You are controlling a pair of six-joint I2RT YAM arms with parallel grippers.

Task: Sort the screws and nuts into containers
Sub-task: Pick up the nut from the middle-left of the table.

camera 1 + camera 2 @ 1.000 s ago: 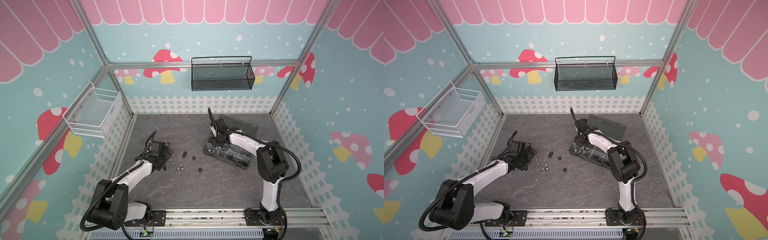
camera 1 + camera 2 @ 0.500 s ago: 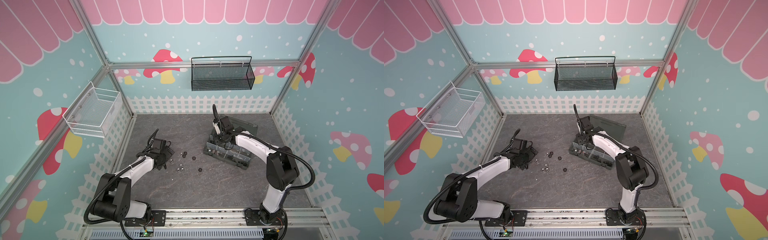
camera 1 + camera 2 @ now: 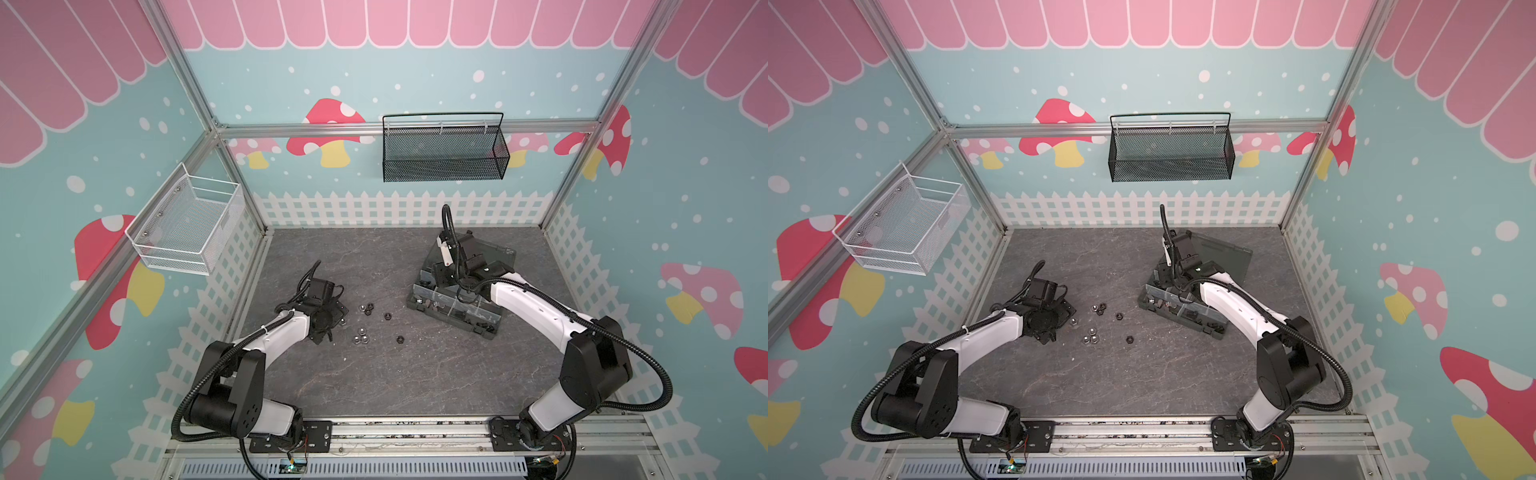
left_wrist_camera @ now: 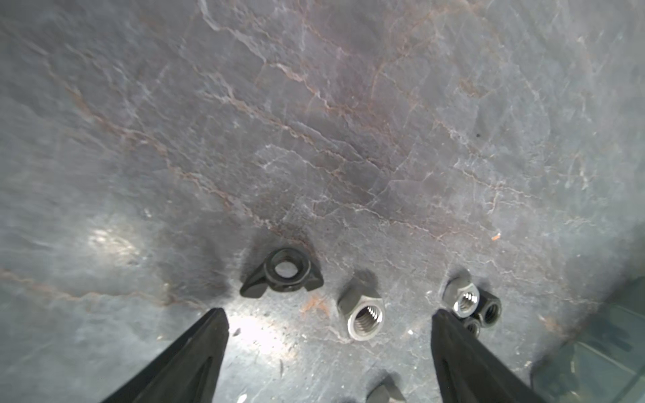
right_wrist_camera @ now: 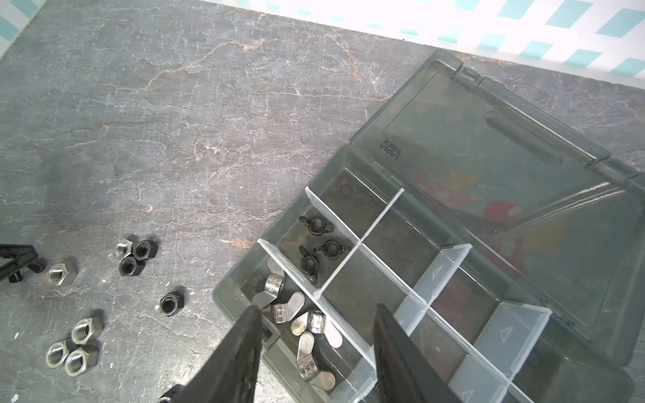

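Your left gripper (image 4: 330,312) hangs wide, a silver nut (image 4: 363,317) between its tips toward the desk's left edge, set for a pinch; your right gripper (image 5: 316,308), jaws apart and empty, sits over a corner cell of the box (image 5: 394,240).

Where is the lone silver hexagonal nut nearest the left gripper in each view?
Top view: silver hexagonal nut, left of the three-nut cluster.
Top view: same.
Left wrist: nut between the tips of the open left gripper.
Right wrist: nut beside its tip.
Shared landmark: the cluster.
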